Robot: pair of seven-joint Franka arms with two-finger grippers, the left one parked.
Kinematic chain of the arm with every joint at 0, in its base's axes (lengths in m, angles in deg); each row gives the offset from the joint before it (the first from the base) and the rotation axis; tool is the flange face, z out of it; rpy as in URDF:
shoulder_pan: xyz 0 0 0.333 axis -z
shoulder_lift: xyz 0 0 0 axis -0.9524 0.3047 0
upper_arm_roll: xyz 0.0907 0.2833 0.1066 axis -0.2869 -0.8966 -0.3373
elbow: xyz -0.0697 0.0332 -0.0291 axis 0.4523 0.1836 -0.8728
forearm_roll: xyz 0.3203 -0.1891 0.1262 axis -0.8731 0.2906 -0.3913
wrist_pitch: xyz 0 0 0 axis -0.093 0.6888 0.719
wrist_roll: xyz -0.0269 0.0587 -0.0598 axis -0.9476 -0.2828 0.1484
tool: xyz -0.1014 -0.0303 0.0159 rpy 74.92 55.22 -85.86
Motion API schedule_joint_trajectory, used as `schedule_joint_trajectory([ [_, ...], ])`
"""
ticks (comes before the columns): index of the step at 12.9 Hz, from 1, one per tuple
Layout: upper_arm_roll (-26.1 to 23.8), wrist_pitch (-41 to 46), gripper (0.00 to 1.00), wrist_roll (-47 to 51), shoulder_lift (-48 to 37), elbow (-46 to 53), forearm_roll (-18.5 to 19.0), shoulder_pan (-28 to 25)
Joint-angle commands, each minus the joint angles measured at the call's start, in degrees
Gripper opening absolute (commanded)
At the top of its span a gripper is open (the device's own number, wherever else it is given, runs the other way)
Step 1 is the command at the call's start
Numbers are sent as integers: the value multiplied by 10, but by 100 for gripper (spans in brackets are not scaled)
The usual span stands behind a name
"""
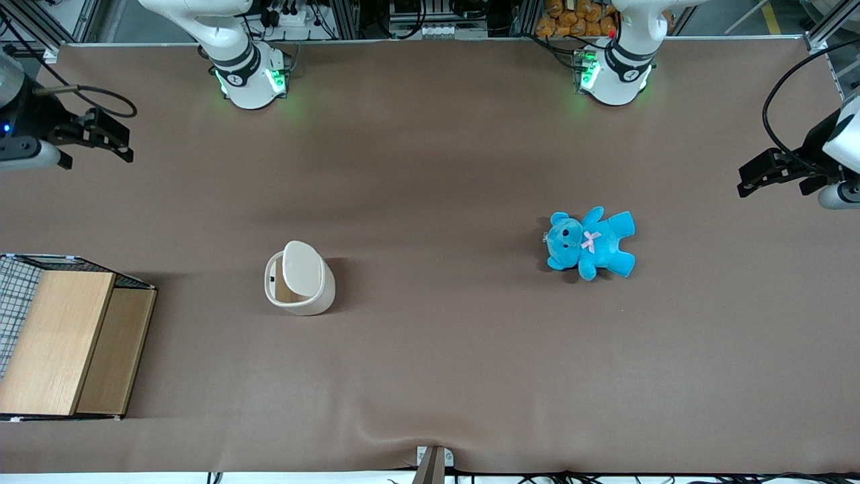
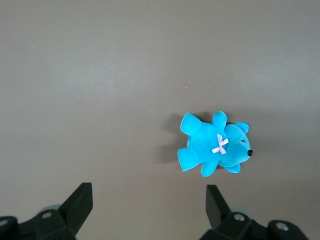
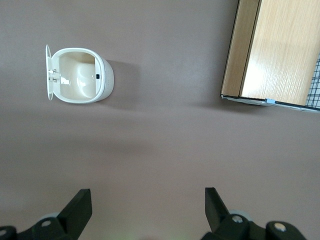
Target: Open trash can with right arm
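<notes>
The trash can stands on the brown table, and its flat lid is already tipped up. In the right wrist view the lid stands on edge along one side, and the tan inside of the can shows. So the opening looks done, or almost done.

The gripper of the right arm hangs over the table edge at the working arm's end. The can is well apart from it. From the gripper, the can lies closer to the front camera and more toward the middle of the table. Nothing sits between them. The lid's hinge edge runs from the front camera's side toward the arm bases, so a push on it would go sideways across that line. The right arm is the nearer arm to the can.

The gripper's two black fingers are spread wide, with nothing between them.

A wooden box with wire mesh sits closer to the front camera than the gripper. A blue teddy lies far off toward the parked arm's end.
</notes>
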Motion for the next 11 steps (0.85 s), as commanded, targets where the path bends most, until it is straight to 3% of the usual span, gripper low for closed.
schedule_joint_trajectory([
  [1,1,-11,100,-13,-38,-37,-11,12],
  [11,8,10,100,-10,-27,21,-34,27],
])
